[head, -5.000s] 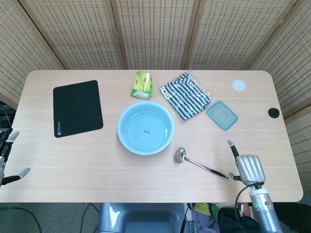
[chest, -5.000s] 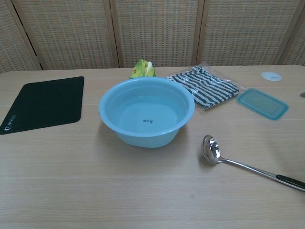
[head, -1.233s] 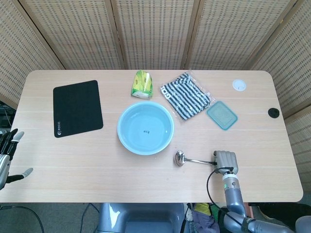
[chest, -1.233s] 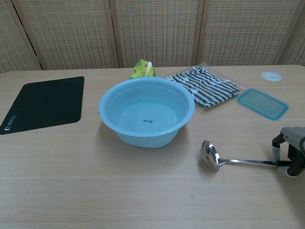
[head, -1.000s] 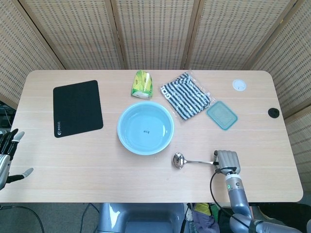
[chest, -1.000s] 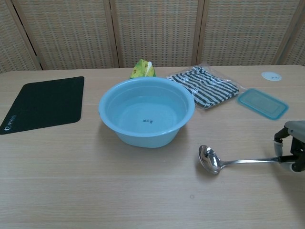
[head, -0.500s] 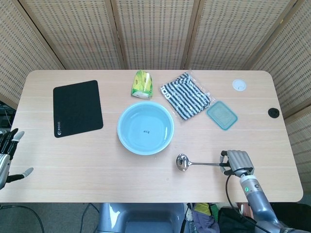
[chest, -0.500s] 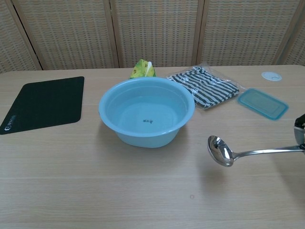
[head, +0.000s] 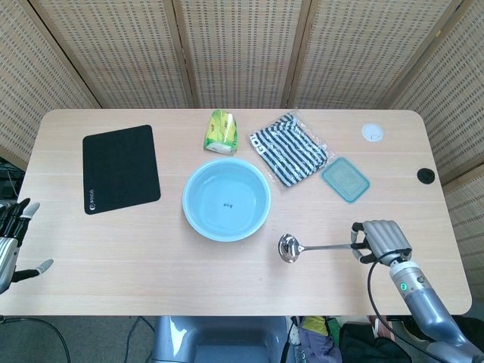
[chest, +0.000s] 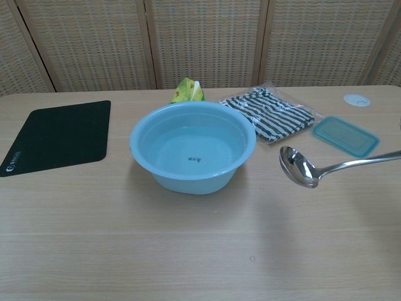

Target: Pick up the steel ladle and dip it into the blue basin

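Holding the steel ladle by the far end of its handle, the right hand has its fingers curled around the stem at the near right part of the table. Ladle is off the table: the chest view shows its bowl hanging in the air with a shadow on the wood below it. Long axis runs nearly level, right to left, handle end at the hand, bowl end on the blue basin's side. From the head view the bowl sits just to the right of and a little nearer than the basin's rim, not yet over it; from the chest view it hangs at about rim height, beside the basin's right wall, apart from it. So the basin lies to the left of and slightly beyond the ladle's bowl, off the handle's line. Judgement: the coming move is a carry leftward and a little away, bowl lifted clear of the rim, then lowered inside. Left hand shows only at the far left edge, fingers apart, holding nothing, well away from the basin; the right is the working hand.
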Robot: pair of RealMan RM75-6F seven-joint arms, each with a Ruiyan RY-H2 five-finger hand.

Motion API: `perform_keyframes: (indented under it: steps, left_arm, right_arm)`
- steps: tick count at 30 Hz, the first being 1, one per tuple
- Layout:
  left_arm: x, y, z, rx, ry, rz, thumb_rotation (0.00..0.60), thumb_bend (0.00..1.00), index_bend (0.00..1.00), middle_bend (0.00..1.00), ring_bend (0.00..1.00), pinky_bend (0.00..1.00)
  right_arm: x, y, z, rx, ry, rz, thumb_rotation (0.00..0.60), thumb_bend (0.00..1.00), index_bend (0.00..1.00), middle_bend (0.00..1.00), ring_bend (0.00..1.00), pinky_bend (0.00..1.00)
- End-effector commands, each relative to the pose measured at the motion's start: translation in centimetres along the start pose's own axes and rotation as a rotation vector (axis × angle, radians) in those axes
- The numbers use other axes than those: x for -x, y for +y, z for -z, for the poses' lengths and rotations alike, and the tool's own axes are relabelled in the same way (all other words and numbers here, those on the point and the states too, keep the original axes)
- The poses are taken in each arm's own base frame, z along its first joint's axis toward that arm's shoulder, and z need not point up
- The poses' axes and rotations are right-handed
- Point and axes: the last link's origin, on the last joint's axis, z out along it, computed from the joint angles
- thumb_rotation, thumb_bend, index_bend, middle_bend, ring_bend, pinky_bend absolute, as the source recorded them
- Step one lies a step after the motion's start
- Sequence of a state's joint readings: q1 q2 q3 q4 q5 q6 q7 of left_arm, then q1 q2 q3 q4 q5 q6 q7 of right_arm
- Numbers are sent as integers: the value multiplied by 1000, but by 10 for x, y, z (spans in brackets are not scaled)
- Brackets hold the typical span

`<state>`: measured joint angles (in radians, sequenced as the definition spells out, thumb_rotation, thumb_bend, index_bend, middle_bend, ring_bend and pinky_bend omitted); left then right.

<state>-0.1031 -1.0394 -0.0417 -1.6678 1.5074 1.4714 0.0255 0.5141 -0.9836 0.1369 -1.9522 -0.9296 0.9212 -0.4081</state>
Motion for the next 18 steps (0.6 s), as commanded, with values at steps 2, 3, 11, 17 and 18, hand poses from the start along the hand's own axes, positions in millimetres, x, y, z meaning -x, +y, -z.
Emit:
perform_keyframes:
  steps: [2,3,11,17,18]
  left_arm:
    - [0,0,-1,-5,0,1,600,0,0,0,0,0]
    - [0,0,-1,-6,0,1,600,0,0,0,0,0]
    - [6,-2,-8,-23,-9,-13,600,0,0,0,0,0]
    - [10,-5,-14,-45,-25,-21,600,0,0,0,0,0]
    - [11,-6,-14,-49,-28,-21,600,0,0,0,0,0]
  right_arm:
    - [-39,-20,-5,-37,43,43,600,842,862,1000,995,1000]
    - [-47,-25,-8,-44,50,53,600,842,862,1000,995,1000]
    - [-87,-78,-62,-31,74,181,600,842,866,1000,995,1000]
    - [-84,-139,-126,46,36,211,600,842,866,1000,995,1000]
    - [-82,-145,-131,59,29,210,600,842,866,1000,995,1000]
